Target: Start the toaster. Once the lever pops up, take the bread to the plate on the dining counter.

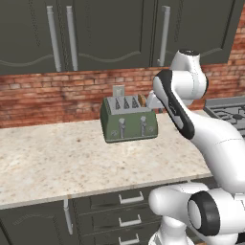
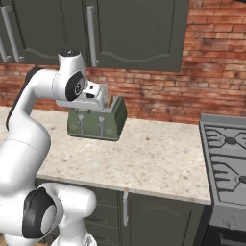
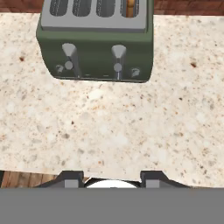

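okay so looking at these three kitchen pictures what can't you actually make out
- Gripper: left base view, the white arm hides it, so open or shut is unclear.
- Golden-brown bread in the olive-green toaster: hand view, sunk in its slot and cut by the top edge.
- Dark gas stove: right base view, cut off by the right edge.

Speckled beige counter (image 1: 57, 158) below a red brick wall (image 1: 48, 98). The green toaster (image 1: 129, 120) stands directly on it, toward the wall side, levers facing the counter's front edge. A stove (image 2: 226, 163) adjoins its right end.

Olive-green toaster (image 3: 94, 48) with steel-grey top, silver lever (image 3: 118, 59), golden-brown bread (image 3: 130, 8), speckled beige counter (image 3: 131, 131), red brick wall (image 1: 48, 98)
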Robot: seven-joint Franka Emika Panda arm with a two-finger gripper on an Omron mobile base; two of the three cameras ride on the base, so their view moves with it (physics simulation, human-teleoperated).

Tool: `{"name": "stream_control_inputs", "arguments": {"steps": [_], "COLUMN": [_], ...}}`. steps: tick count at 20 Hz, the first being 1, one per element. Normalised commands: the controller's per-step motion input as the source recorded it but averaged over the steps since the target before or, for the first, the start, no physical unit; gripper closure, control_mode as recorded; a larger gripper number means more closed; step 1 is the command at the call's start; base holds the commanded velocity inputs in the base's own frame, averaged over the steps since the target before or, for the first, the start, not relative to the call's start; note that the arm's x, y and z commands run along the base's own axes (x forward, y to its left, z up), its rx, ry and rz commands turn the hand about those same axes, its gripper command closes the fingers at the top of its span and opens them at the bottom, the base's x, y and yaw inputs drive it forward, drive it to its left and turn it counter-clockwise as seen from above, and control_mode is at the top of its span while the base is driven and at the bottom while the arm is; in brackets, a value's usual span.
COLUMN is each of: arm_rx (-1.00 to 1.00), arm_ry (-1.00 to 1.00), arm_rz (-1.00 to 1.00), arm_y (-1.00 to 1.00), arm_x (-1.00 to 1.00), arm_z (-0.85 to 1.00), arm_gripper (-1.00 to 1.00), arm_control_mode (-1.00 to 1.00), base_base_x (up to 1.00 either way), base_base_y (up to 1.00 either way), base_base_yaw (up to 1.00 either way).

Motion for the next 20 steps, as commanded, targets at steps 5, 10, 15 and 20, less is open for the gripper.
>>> {"name": "stream_control_inputs", "arguments": {"steps": [5, 10, 15, 20], "arm_rx": [0.0, 0.0, 0.0, 0.0], "arm_ry": [0.0, -0.1, -0.29, -0.29], "arm_rz": [0.01, 0.01, 0.0, 0.0], "arm_y": [-0.03, -0.15, -0.02, 0.0], "arm_x": [0.01, 0.0, 0.0, 0.03], "arm_z": [0.0, -0.19, -0.31, -0.35], "arm_gripper": [-1.0, -1.0, -1.0, -1.0], "arm_control_mode": [-1.0, -1.0, -1.0, -1.0], "base_base_x": [0.0, 0.0, 0.0, 0.0], "base_base_y": [0.0, 0.0, 0.0, 0.0], "base_base_yaw": [0.0, 0.0, 0.0, 0.0]}}
